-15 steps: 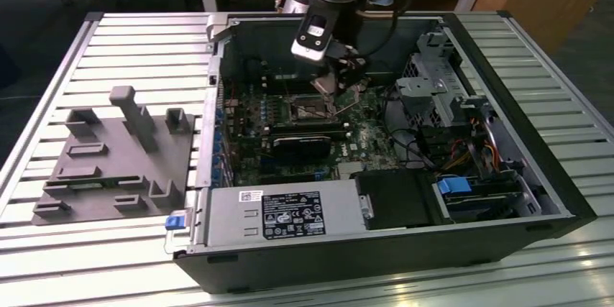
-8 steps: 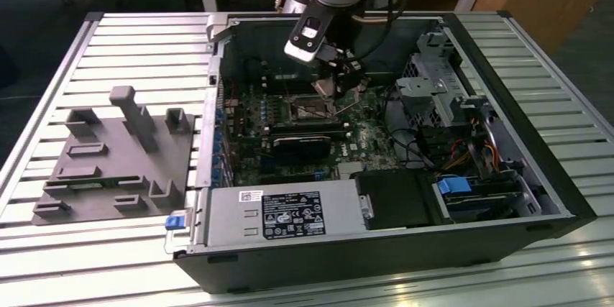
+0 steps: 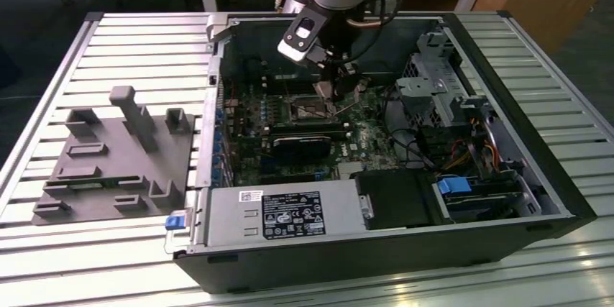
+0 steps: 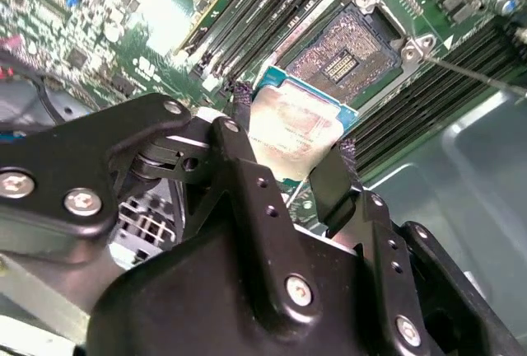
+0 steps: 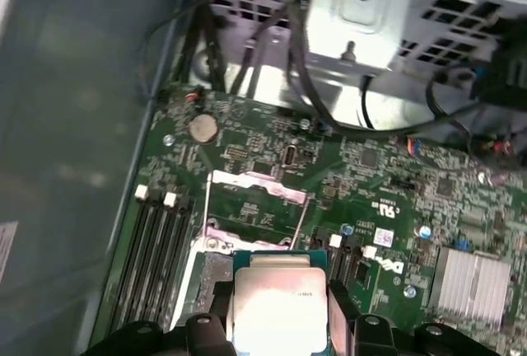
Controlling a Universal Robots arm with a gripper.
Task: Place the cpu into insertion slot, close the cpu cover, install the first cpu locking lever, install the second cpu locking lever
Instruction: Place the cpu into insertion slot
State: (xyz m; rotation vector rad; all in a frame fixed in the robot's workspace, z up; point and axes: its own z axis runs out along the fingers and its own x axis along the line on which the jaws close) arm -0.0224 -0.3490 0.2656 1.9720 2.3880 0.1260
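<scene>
close above the insertion slot, the gripper is clamping the cpu by opposite edges. this edge grip is likely leaving its underside clear for seating.

We see the gripper clamping the cpu by two opposite edges over the green motherboard, with the cpu cover just beyond it.
</scene>
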